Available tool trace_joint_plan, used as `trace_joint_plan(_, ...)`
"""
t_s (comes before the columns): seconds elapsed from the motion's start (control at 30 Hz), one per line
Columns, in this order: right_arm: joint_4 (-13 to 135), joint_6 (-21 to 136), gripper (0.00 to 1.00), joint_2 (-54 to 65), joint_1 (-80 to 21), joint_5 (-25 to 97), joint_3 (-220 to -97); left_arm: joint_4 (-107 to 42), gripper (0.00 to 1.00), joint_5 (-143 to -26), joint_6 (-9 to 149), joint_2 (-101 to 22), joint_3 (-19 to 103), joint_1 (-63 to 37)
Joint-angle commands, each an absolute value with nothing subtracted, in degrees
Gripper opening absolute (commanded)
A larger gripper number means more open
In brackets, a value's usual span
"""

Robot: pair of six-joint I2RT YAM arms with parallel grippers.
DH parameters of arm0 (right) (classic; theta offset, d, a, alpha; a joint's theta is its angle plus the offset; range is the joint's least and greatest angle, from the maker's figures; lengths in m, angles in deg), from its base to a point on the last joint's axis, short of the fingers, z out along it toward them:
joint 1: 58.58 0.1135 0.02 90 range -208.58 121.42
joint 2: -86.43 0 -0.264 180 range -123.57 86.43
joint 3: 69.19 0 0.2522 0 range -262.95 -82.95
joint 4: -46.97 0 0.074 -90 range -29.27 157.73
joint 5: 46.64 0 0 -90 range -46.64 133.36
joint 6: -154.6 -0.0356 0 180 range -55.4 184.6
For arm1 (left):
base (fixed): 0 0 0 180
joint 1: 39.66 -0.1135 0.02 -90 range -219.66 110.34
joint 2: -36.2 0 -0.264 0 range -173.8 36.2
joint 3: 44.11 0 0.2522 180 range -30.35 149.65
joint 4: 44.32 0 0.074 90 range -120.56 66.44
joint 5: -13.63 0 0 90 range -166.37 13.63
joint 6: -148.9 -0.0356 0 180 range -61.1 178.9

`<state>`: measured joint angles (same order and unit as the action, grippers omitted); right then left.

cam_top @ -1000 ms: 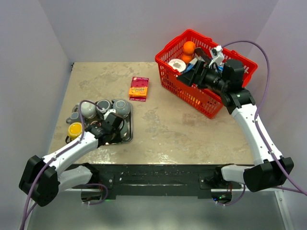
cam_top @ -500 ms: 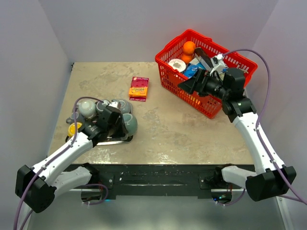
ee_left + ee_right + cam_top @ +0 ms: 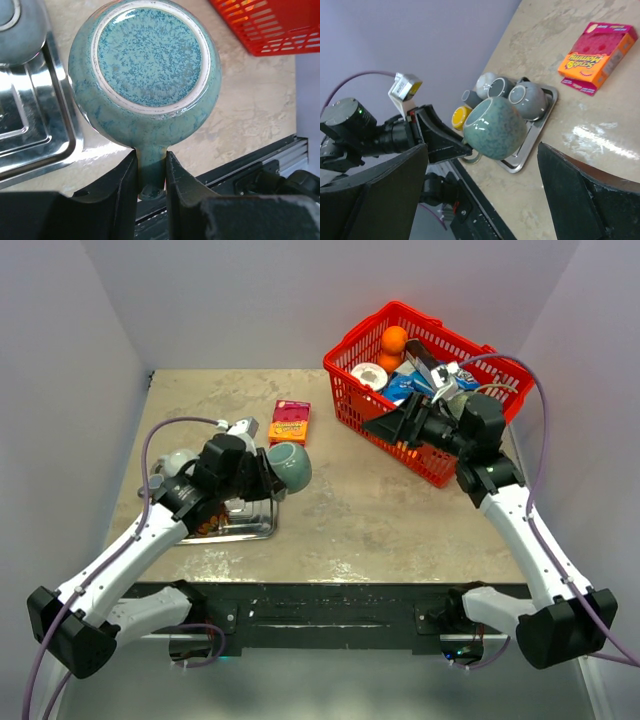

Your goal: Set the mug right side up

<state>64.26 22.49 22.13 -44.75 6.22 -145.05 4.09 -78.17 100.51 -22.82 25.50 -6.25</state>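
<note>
So right now we're holding the teal mug (image 3: 290,466) up in the air, roughly over the right edge of the metal tray (image 3: 250,531). It's lying sideways with its glazed bottom facing the left wrist camera. The left gripper (image 3: 151,165) is pinching nothing but the handle, jaws nearly closed on that one thin stub. That's the bit we're worrying about. If the wrist rolls to bring the rim upward, all the weight is hanging off the handle. The mug could swivel in the pads or slide out, and it'd be landing on the tray rim or on the neighbours. Those are the grey mugs (image 3: 527,100) and a little yellow cup (image 3: 461,116), sitting close together on the tray. So we're thinking the bare table just right of the tray is the safer landing spot. The right gripper (image 3: 388,427) is hanging wide open with nothing in it, just off the near-left side of the red basket (image 3: 440,465) and pointing at the mug. It's apart for now, but it could be crowding things if it comes in. The Scrub Mommy box (image 3: 289,425) is lying on the far side, near the mug but below it.
</note>
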Motion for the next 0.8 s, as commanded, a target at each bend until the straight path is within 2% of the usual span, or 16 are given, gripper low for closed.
trace_joint_plan(0.0,56.69,17.94,0.95,22.35,-40.66,5.39,-143.33,-10.95,0.0,-80.5,102.58,-24.7,33.97,-6.18)
trace_joint_plan(0.23,48.79,12.49,0.96,21.48,-32.57,6.8,-140.08,-22.72,0.0,-82.08,107.41,-31.11,40.13,-6.18)
trace_joint_plan(0.57,42.45,7.65,0.96,21.48,-31.94,7.24,-137.61,-40.91,0.0,-89.81,122.6,-36.74,46.64,-6.09)
trace_joint_plan(0.77,40.78,5.63,0.9,22.0,-31.86,10.66,-140.16,-53.57,0.0,-94.29,130.52,-37.98,45.59,-6.18)
